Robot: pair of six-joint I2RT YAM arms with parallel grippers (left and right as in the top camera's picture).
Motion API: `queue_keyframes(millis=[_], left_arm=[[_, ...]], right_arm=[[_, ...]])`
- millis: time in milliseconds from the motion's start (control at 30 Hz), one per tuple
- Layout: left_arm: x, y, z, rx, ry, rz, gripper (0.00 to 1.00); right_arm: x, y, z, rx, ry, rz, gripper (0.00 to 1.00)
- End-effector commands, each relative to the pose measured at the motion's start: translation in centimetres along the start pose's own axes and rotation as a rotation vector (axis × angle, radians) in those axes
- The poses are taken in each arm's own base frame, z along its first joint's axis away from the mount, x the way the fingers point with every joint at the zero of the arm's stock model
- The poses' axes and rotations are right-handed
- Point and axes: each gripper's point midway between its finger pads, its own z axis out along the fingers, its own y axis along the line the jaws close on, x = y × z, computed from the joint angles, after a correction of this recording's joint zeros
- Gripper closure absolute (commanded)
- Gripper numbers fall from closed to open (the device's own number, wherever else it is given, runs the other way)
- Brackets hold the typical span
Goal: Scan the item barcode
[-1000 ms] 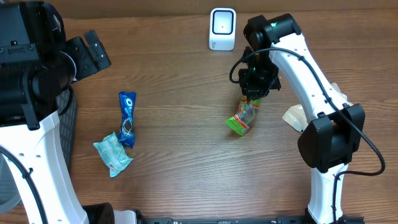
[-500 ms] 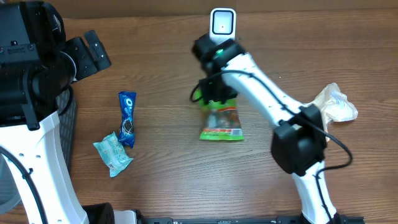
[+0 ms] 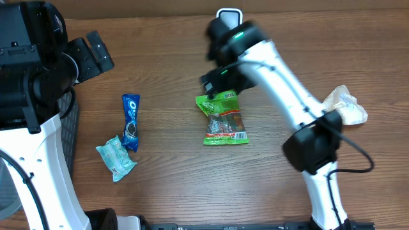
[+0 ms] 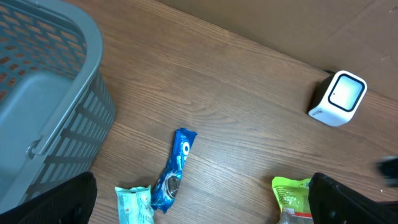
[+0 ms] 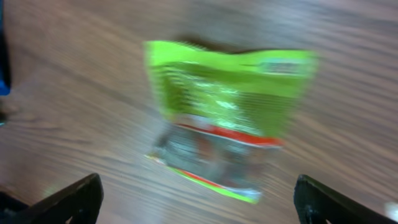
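presently, the green snack pouch [image 3: 223,119] lies flat on the wooden table [image 3: 172,185], just in front of the white barcode scanner [image 4: 339,98]; nothing is gripping it. the right gripper [image 5: 198,200] hangs directly over the pouch with its jaws spread wide and nothing between them; in the wrist view the pouch sits ahead of the two fingers [image 5: 68,200], clear of both, its green top edge farthest from them. that view is blurred, so no barcode can be read there; from overhead a pale patch shows at the pouch's near end, possibly the label. in my judgement the pouch rests there because it is close to the scanner, yet it lies flat rather than facing the scanner window, so the scan does not look complete. the left gripper [image 4: 202,202] is parked wide open and empty beside the grey basket [image 4: 43,93], well apart from the pouch; an oreo packet [image 3: 131,121] and a teal packet [image 3: 115,158] lie untouched to the left.
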Motion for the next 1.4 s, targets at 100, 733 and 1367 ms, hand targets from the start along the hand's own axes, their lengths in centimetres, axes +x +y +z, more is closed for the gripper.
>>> queue_keyframes(millis=[100,733,1367], left_arm=[[-0.2,0.1,0.2,-0.01,-0.002,-0.015,0.0],[-0.2,0.1,0.4,-0.011,0.002,-0.014,0.0],[-0.2,0.1,0.6,-0.013,0.006,-0.014,0.0]], right_arm=[[0.5,-5.4,-0.4,-0.389,0.011,-0.069,0.01],[2.3,-1.9,13.6,-0.618,0.069,0.231,0.12],[2.7,-1.1,11.7,-0.594,0.068,0.025,0.31]])
